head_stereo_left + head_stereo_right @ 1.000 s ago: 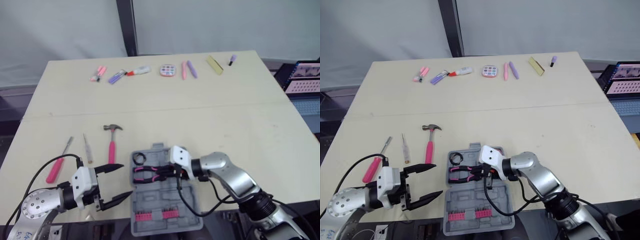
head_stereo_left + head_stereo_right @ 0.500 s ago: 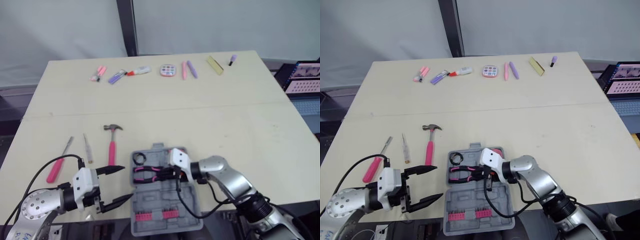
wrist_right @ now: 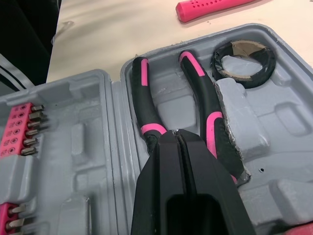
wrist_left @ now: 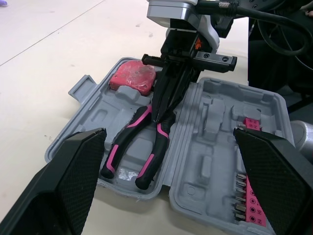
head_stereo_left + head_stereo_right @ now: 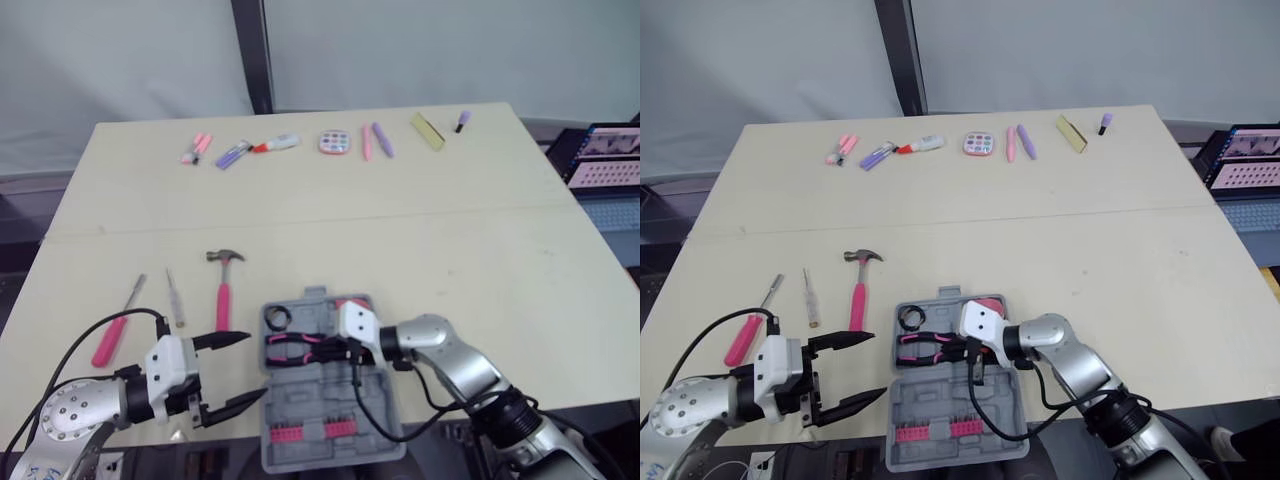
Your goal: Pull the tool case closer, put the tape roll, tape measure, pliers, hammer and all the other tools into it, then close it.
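The tool case [image 5: 330, 400] lies open at the near edge of the worktop [image 5: 400, 230], right in front of the robot, so I'd call the pulling-in part done. Three of the named tools are in its tray. The tape roll [image 3: 244, 81] sits in the far left corner, the tape measure [image 4: 132, 76] in the far right corner, and the pliers [image 4: 126, 141] lie between them with handles pointing left. A pink rack of bits [image 5: 305, 432] is clipped into the other half.

Still out on the worktop, left of the case, are the hammer [image 5: 222, 298], a small pale screwdriver [image 5: 176, 300] and a pink-handled screwdriver [image 5: 112, 335]. Those have to go in before the case can be shut, so I'd put the job at about halfway.

The right claw [image 3: 177, 134] is over the tray with its two fingers pressed together and their tips at the pliers' joint. I can't tell whether they are pinching the head or just resting on it. The left claw [image 5: 252, 362] hangs spread wide and holding nothing, just off the case's near left corner.

Compared with a second ago, the right arm has sunk lower and drawn in toward the robot, uncovering more of the tape measure. Its claw tips have stayed at the pliers, which haven't shifted. The left claw and the loose tools are where they were.
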